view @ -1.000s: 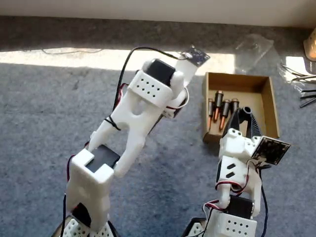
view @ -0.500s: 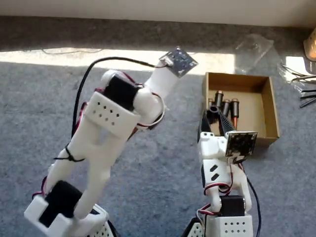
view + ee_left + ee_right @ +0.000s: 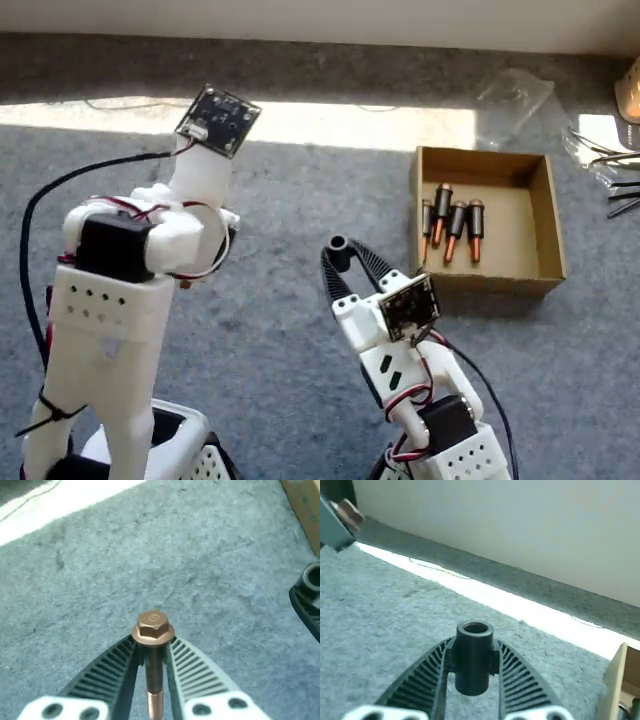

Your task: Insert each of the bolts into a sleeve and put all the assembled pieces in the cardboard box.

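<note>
In the high view we see the cardboard box (image 3: 545, 215) at the right of the grey bench (image 3: 300, 180), with four assembled pieces (image 3: 450, 225) lying side by side inside it, close to its left wall. The right arm (image 3: 410, 370) stands near the box's front left corner. The right fingers (image 3: 372, 268) are clamped on a black sleeve (image 3: 337, 244), held clear of the bench with its open end up. The left arm (image 3: 105, 310) rises at the left, well apart from the box. In the left wrist view the left fingers (image 3: 192, 667) are closed on a copper-coloured bolt (image 3: 153, 630). They grip its shank just under the hex head, with the threaded end toward the wrist. Farther off we see the sleeve (image 3: 313, 576) and a corner of the box (image 3: 302, 500). In the right wrist view the right fingers (image 3: 517, 680) pinch the sleeve (image 3: 474, 660) around its middle, bore open. The bolt (image 3: 350, 512) shows well apart from it, and a wall of the box (image 3: 615, 690) stands to one side.
</note>
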Available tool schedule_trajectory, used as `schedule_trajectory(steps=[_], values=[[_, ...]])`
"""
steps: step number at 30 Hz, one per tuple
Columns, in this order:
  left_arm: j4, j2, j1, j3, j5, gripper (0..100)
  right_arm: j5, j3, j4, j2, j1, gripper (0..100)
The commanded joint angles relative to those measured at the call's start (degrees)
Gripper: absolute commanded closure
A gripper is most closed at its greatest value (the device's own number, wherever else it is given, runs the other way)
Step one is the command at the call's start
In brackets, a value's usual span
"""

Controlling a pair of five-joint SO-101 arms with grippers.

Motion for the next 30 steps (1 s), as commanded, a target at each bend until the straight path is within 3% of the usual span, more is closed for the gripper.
schedule_trajectory(steps=[1, 9, 18, 26, 30], values=[[-4.8, -7.9, -1.6, 3.2, -0.4, 100, 1.0, 5.1, -3.7, -0.5, -2.2, 99.5], [-14.2, -19.2, -1.5, 13.8, -0.4, 100, 0.7, 5.4, -16.1, -0.5, -2.3, 99.5], [-29.2, -21.8, -1.3, 23.5, -0.3, 100, 0.6, 5.6, -12.2, 0.0, -2.6, 99.5], [-52.5, -22.3, -1.0, 32.7, -0.2, 100, 0.6, 5.6, -7.8, 0.0, -2.3, 99.5], [-55.2, -22.3, 2.8, 32.9, -0.2, 100, 0.8, 5.6, -5.9, 0.0, -2.5, 99.5]])
